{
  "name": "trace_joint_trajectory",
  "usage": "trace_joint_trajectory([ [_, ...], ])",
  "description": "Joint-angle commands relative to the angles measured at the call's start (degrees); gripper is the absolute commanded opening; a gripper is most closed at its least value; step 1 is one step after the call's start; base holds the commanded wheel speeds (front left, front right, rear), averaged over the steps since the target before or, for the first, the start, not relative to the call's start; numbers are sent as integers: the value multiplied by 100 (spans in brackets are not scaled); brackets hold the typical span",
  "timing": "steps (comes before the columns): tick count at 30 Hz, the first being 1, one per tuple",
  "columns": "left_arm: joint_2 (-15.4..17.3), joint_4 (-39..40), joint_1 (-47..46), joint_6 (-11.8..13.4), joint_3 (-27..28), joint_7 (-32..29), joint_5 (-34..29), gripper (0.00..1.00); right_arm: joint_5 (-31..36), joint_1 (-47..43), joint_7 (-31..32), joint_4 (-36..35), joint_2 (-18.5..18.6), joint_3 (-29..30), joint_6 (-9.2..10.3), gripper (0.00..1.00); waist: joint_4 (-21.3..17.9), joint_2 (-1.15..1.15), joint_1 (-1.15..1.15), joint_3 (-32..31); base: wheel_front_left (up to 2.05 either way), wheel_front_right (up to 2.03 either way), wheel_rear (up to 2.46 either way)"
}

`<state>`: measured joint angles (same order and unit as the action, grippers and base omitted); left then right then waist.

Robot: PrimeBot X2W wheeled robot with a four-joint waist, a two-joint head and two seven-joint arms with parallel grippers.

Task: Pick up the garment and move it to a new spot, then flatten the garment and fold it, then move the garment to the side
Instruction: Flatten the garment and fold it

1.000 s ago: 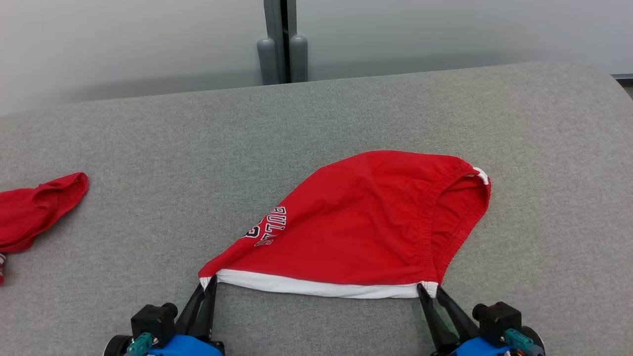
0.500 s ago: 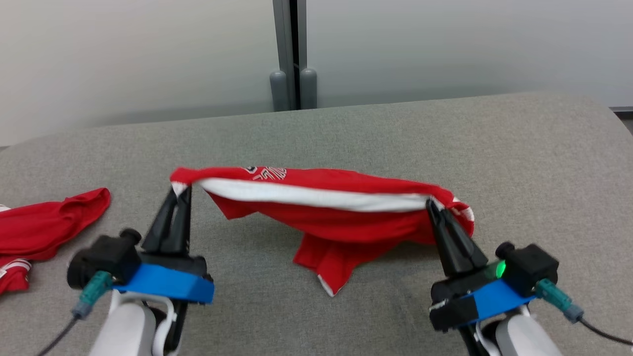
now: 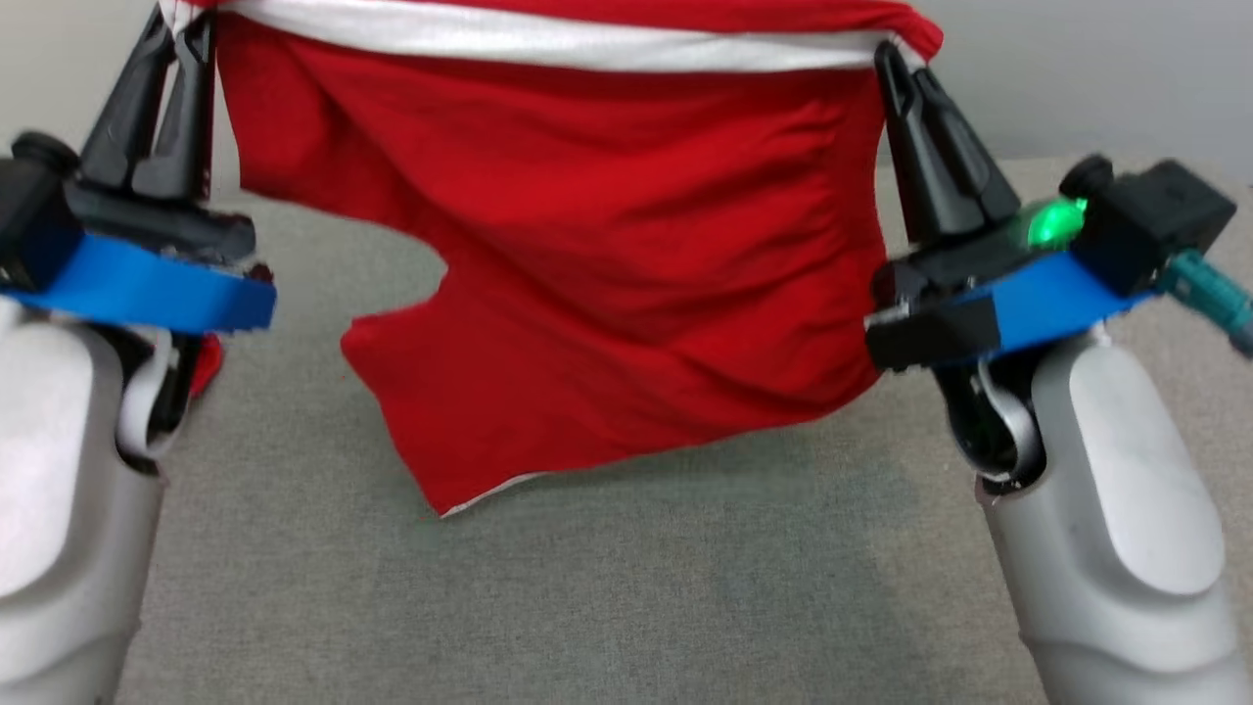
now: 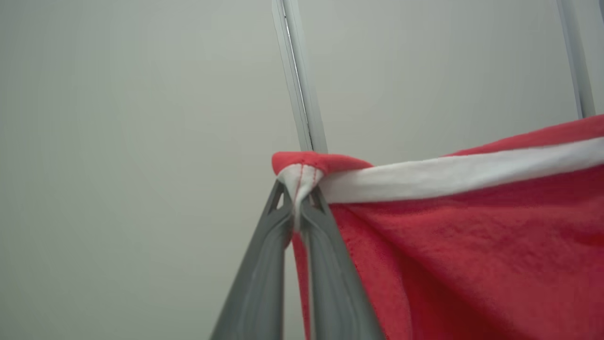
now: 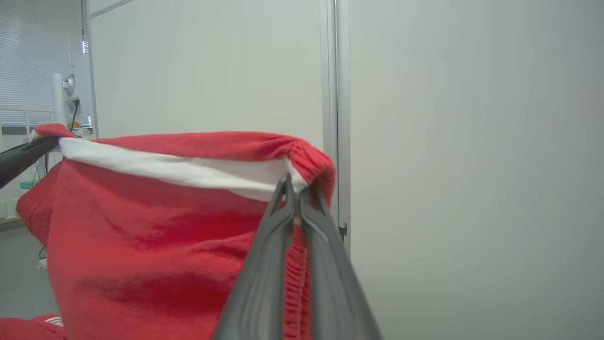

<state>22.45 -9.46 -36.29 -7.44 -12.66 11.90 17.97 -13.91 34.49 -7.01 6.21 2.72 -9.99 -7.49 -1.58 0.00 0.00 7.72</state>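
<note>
Your red cotton garment with the white hem band [image 3: 607,245] hangs across the top of the head view, over the grey felt table [image 3: 685,587]. The left gripper [image 3: 179,24] and right gripper [image 3: 893,59] each pinch a hem corner. Pick-up looks done; relocating, flattening, folding and setting aside remain.

The garment [image 3: 607,245] hangs above the table [image 3: 685,587], left gripper [image 3: 179,18] at its left corner, right gripper [image 3: 896,57] at its right.
</note>
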Motion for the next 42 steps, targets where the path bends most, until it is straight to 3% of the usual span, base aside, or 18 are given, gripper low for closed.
trace_joint_trajectory([
  [1, 65, -91, -253, -8, -58, -30, 68, 0, 8, 247, 46, 113, 29, 34, -1, 0, 155, 0, 0, 257, 0, 0, 0],
  [6, 313, -736, -1570, -5, -205, -19, 30, 0, 407, 1583, -7, 906, 36, 188, 0, 0, 240, 0, 0, 1018, 0, 0, 0],
  [11, 142, -1450, -2742, 136, -106, 258, -175, 0, 1051, 2871, -595, 1849, 39, 608, 5, 0, 340, 0, 0, 1527, 0, 0, 0],
  [15, -26, -1814, -2776, 102, -84, 326, -167, 0, 1192, 3124, -762, 2438, 43, 549, 5, 0, 377, 0, 0, 1728, 0, 0, 0],
  [21, -246, -2012, -1362, 45, 144, 335, 48, 0, 1198, 2100, -821, 2987, 51, 245, 6, 0, 365, 0, 0, 1656, 0, 0, 0],
  [31, -895, -2326, 1518, 12, 431, 335, 16, 0, 649, -813, -825, 2614, 37, -459, 4, 0, 304, 0, 0, 904, 0, 0, 0],
  [37, -1344, -2354, 2658, 77, 833, 336, -82, 0, 272, -2088, -827, 2282, 47, -579, 5, 0, 347, 0, 0, 256, 0, 0, 0],
  [42, -1480, -2414, 3343, 108, 931, 337, -353, 0, 37, -2934, -826, 2093, 38, -714, 4, 0, 417, 0, 0, -291, 0, 0, 0],
])
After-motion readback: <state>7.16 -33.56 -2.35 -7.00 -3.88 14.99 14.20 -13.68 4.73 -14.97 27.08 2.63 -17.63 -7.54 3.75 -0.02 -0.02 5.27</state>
